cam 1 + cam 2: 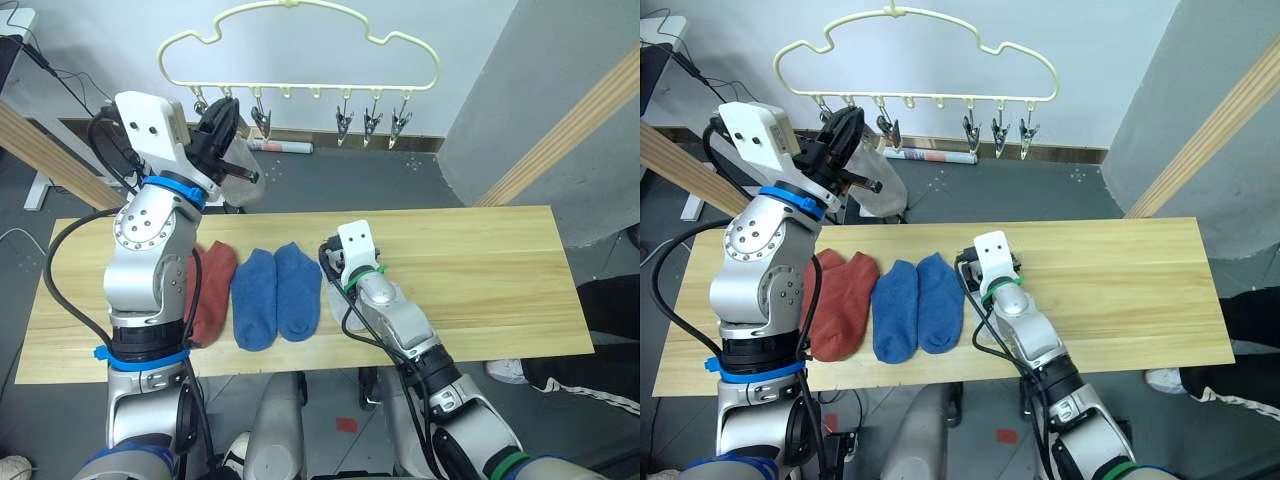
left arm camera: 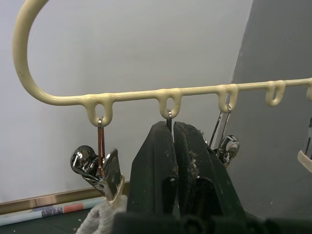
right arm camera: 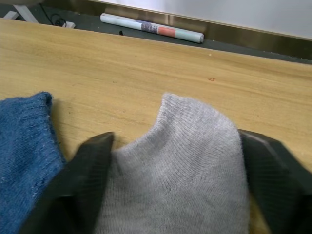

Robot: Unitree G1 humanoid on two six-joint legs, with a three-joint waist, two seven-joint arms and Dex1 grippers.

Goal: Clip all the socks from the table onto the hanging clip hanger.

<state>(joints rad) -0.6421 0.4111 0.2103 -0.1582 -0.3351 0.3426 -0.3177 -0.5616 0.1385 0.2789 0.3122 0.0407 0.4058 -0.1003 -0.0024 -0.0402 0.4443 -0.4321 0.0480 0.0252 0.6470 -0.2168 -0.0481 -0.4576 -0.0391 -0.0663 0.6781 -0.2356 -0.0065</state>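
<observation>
Two hands, two separate jobs, and both can slip. Nearest, the right hand [image 3: 178, 195] sits low on the surface [image 1: 480, 270] with its fingers spread wide either side of a light grey sock [image 3: 187, 165], black pads flanking the fabric but not pinching it. Just beside it lies one of the blue socks [image 3: 24, 151]. If that hand closes off-centre it could snag the blue cuff too, or bunch only a thin fold that slides free on the lift.

Further along the surface, the two blue socks [image 1: 275, 295] lie side by side, the rust-red pair [image 1: 212, 290] just left of them, partly hidden behind the left arm.

Up and away, the left hand [image 2: 173, 141] is pressed together right under the clip hanger [image 1: 300, 45], at the second loop from its left end, where a clip's wire runs down behind the fingers; I cannot tell for sure that they squeeze that clip. Pale fabric [image 2: 100, 217], seemingly the other grey sock, hangs from the neighbouring clip [image 2: 95, 165]. Risk here: any tug sets the light wire hanger swinging, and that hanging sock could shake loose from its clip.
</observation>
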